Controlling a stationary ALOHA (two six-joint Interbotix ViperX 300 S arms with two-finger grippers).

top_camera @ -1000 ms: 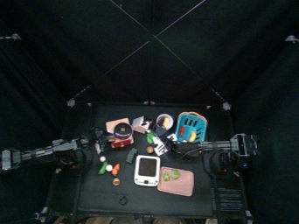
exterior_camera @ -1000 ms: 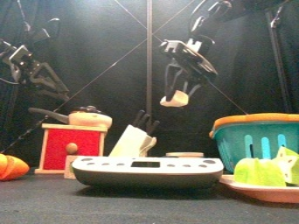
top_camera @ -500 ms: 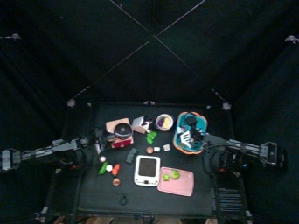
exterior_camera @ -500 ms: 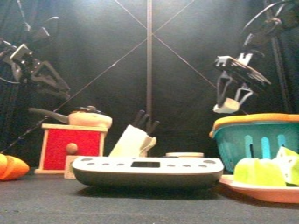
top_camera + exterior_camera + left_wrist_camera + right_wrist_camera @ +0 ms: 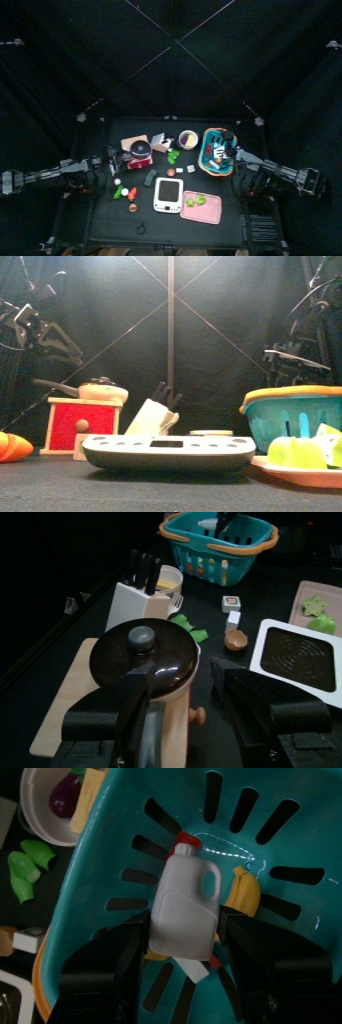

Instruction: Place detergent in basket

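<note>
From the top view, I am seeing the right arm reaching in from the right, its right gripper [image 5: 225,157] hanging over the basket [image 5: 205,151], while the left arm is resting at the table's left side.

In the front view, I am looking at the basket [image 5: 297,416] low on the right, with the right gripper [image 5: 297,356] poised just above its orange rim; the basket's wall is hiding what lies inside.

The left wrist view is showing the left gripper [image 5: 187,717] with its jaws spread wide and empty over a black-lidded pot [image 5: 144,662], the basket [image 5: 222,550] well apart beyond the knife block [image 5: 138,597].

The right wrist view settles it: the detergent bottle [image 5: 186,899] is held in the right gripper above the basket's [image 5: 287,968] light-blue floor, its long axis running straight away from the jaws, white cap at the far end. The jaws are standing apart on either side of its base, still gripping it as far as I can judge.
</note>
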